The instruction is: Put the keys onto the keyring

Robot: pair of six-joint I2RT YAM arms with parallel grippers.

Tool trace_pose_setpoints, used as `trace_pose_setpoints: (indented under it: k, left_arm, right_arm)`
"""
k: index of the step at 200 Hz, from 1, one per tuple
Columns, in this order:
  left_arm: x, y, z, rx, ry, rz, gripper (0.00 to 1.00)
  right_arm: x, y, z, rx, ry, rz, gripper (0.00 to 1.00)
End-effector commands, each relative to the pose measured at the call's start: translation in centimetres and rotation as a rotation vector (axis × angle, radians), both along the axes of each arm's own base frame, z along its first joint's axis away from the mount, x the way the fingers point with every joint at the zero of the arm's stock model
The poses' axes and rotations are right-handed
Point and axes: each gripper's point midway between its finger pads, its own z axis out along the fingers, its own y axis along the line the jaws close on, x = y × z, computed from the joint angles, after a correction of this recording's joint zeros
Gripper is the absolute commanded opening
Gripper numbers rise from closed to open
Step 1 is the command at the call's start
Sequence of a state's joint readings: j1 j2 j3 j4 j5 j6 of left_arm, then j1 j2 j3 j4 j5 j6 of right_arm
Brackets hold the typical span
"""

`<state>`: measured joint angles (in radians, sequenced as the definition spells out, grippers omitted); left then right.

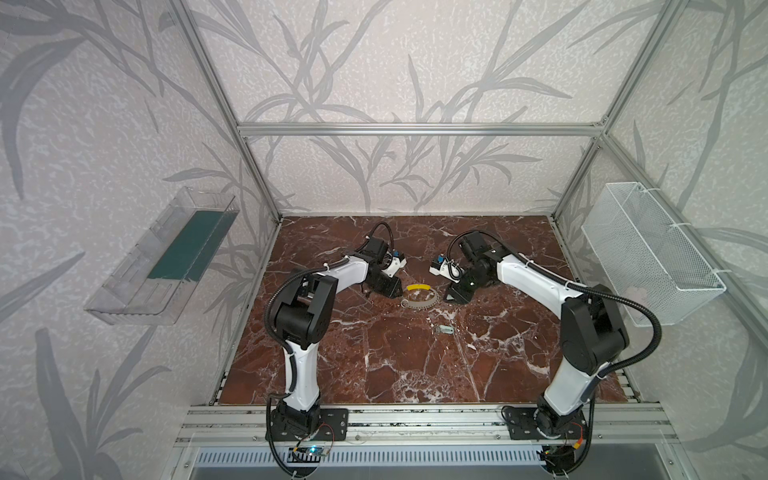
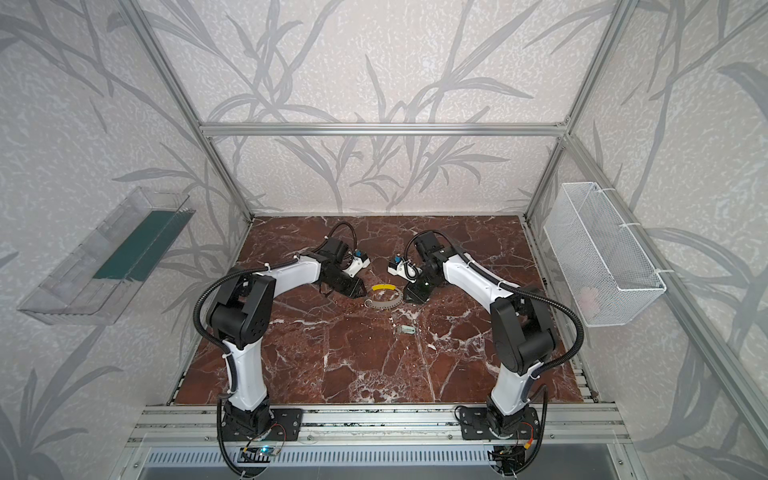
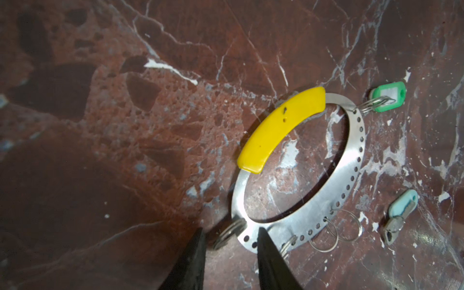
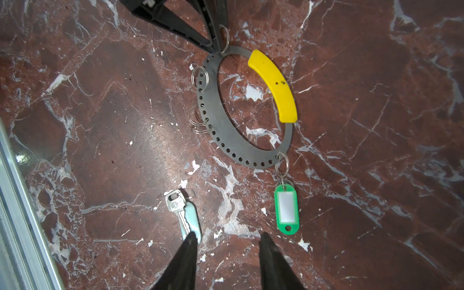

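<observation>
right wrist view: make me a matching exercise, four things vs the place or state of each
1 green tag
2 key
3 yellow grip
4 right end effector

a loose on the table, apart from the keyring
b open, nothing between
c hooked to the keyring by a small ring
d covering one arc of the keyring

Pairs: 1-c, 2-a, 3-d, 4-b

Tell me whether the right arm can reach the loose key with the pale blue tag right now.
Probably yes: the right gripper is open close to the key, and nothing covers or blocks it.
</observation>
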<state>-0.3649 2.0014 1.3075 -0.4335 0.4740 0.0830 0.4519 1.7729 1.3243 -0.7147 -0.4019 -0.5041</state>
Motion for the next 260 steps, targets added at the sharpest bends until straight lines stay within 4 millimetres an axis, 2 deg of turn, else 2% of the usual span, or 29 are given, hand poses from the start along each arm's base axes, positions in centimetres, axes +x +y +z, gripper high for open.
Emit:
trace_pose_setpoints:
  k: [1, 61, 118, 143, 182, 234, 260]
  left_arm:
    - [0.7, -0.1, 0.2, 0.007, -0.011, 0.018, 0.34]
    - [0.1, -1.1, 0.3, -0.05, -0.031, -0.019, 0.22]
    - [-0.7, -1.3, -0.3, -0.05, -0.007, -0.048, 0.2]
    - [-0.9, -1.5, 0.0, -0.06, -0.015, -0.06, 0.12]
    - [-1.4, -2.1, 1.0, -0.087, -0.044, -0.093, 0.04]
    - [-1.9, -3.1, 3.6, -0.149, -0.133, -0.138, 0.0]
    - [-2.4, -3.3, 4.3, -0.148, -0.158, -0.169, 0.0]
  right_arm:
    - [-0.6, 0.1, 0.6, 0.018, 0.003, 0.001, 0.4]
    - [-0.7, 0.2, 0.1, 0.022, 0.015, 0.004, 0.35]
    - [-0.7, 0.1, 0.0, 0.016, 0.021, 0.004, 0.32]
    - [-0.7, 0.1, 0.0, 0.016, 0.018, 0.004, 0.29]
    - [-0.7, 0.1, 0.2, 0.022, 0.004, 0.002, 0.25]
    - [-0.4, 0.6, 1.1, 0.067, -0.03, -0.01, 0.24]
    - [-0.4, 0.9, 1.0, 0.088, -0.033, -0.016, 0.23]
